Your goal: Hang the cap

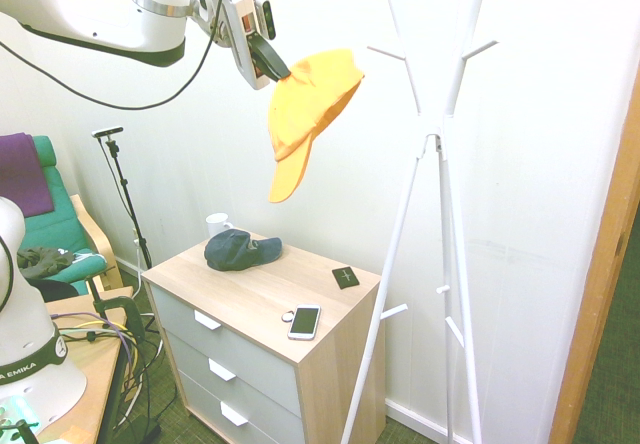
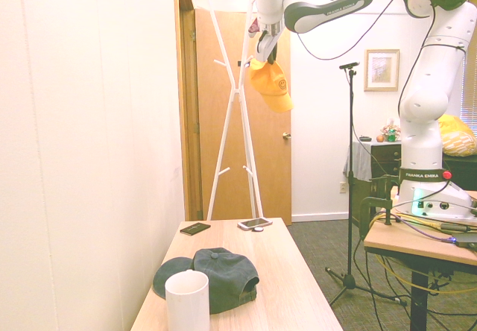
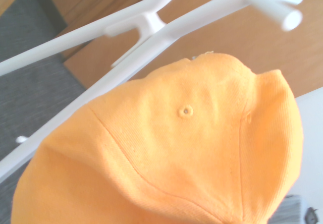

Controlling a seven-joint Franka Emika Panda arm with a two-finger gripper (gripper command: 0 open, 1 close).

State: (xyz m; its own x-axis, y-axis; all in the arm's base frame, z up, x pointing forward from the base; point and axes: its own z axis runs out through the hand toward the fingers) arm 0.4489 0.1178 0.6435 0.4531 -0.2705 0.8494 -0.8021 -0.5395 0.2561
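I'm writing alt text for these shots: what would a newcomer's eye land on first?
Probably the bright yellow-orange cap, hanging brim-down from the robot's claw above the wooden-topped dresser. Next, the tall white coat rack, whose splayed legs and short pegs stand beside the dresser. Then perhaps the dark blue cap lying on the dresser top, next to a white mug.

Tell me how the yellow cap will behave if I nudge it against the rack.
The yellow cap will probably swing or twist, as it hangs from the pincer by one spot. Its creased crown looks soft, so it should give. The brim holds a smooth curve and is likely stiffer.
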